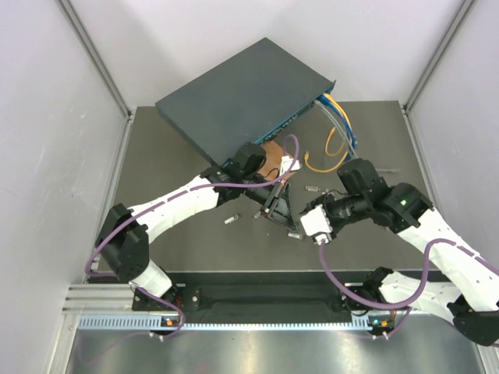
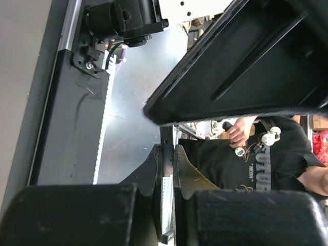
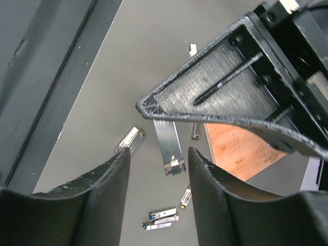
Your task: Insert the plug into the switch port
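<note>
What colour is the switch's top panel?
The switch is dark blue-grey; best in top external view.

Top view: looks steeply down from above and behind the arm bases, far enough back to take in the whole counter (image 1: pixel 156 156), with the switch (image 1: pixel 242 97) at the far end.

Left wrist view: sits close behind the left jaws and faces back over the toothed rail (image 2: pixel 101 133) toward a person (image 2: pixel 266 159). Shares that rail with the top view.

Right wrist view: hangs close above the counter and looks down between the right jaws. Shares loose plugs (image 3: pixel 161 211) and wooden square (image 3: pixel 241 151) with the top view.
</note>
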You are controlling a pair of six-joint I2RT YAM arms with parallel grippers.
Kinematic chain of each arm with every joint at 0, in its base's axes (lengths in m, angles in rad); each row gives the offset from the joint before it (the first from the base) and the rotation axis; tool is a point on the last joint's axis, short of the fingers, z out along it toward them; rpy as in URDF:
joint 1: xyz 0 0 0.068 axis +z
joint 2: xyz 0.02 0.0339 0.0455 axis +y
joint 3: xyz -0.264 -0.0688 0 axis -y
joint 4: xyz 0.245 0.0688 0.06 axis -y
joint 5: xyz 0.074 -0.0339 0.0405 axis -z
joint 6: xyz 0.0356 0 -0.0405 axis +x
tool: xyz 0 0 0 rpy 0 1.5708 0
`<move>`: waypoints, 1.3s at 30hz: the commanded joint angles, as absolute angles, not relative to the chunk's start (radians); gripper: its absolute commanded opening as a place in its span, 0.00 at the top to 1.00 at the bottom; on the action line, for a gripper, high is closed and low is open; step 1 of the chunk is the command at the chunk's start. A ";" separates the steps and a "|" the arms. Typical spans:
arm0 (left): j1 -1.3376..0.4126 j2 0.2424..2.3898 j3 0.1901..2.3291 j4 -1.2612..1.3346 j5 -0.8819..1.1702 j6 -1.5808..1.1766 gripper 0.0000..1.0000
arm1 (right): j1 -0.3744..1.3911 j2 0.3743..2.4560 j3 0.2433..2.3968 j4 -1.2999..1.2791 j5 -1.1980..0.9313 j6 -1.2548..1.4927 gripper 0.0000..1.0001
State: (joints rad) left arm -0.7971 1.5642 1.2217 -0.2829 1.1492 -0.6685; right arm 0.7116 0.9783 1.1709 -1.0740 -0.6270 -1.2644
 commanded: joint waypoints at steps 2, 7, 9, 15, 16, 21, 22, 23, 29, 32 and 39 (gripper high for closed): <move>-0.807 1.555 1.215 -0.224 1.189 -0.676 1.00 | 0.771 0.999 1.172 -1.003 -0.571 -1.243 0.55; -0.807 1.546 1.212 -0.222 1.186 -0.670 1.00 | 0.796 1.011 1.171 -1.006 -0.540 -1.244 0.70; -0.807 1.543 1.215 -0.222 1.187 -0.666 1.00 | 0.802 1.011 1.163 -1.008 -0.528 -1.246 0.71; -0.807 1.537 1.216 -0.224 1.183 -0.658 1.00 | 0.810 1.008 1.147 -0.999 -0.497 -1.227 0.97; -0.807 1.536 1.215 -0.221 1.181 -0.657 0.99 | 0.808 1.008 1.147 -0.993 -0.485 -1.218 1.00; -0.801 1.529 1.261 -0.239 1.157 -0.618 0.49 | 0.808 0.982 1.117 -0.977 -0.457 -1.174 1.00; -0.784 1.528 1.285 -0.253 1.152 -0.608 0.42 | 0.807 0.965 1.111 -0.973 -0.448 -1.142 1.00; -0.772 1.523 1.326 -0.253 1.147 -0.604 0.29 | 0.795 0.954 1.105 -0.959 -0.446 -1.123 1.00; -0.706 1.508 1.368 -0.310 1.094 -0.552 0.22 | 0.755 0.897 1.066 -0.913 -0.462 -1.011 1.00; -0.707 1.496 1.313 -0.313 1.083 -0.555 0.22 | 0.753 0.907 1.091 -0.896 -0.472 -0.994 1.00; -0.733 1.486 1.241 -0.314 1.061 -0.549 0.32 | 0.761 0.956 1.152 -0.897 -0.495 -1.003 1.00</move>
State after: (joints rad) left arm -0.7174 1.5066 1.2793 -0.3061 1.0595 -0.5732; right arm 0.7628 0.9463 1.0889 -0.9386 -0.4652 -1.0168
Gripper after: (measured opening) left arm 0.691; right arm 0.170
